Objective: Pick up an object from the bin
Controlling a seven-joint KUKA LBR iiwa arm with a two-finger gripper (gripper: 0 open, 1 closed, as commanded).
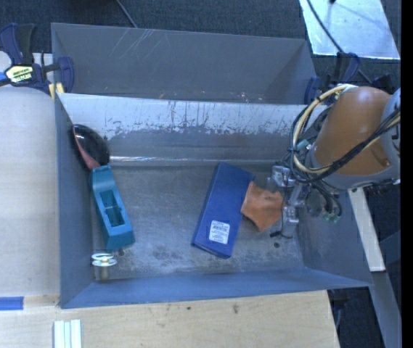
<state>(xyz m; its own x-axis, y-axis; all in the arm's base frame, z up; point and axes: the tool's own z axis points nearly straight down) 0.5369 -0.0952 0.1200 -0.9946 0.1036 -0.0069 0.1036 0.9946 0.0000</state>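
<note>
Highest up, my orange cover (355, 129) hangs over my gripper (287, 227), low in the bin (191, 285) by its right wall; whether it is open or closed I cannot tell. Just beside it, toward the bin's middle, lies a brown scrap (262, 205), touching a blue box (221, 212) beyond. Well apart lies a blue dispenser (112, 209). I judge this the approach: next I must centre over the scrap and close.
</note>
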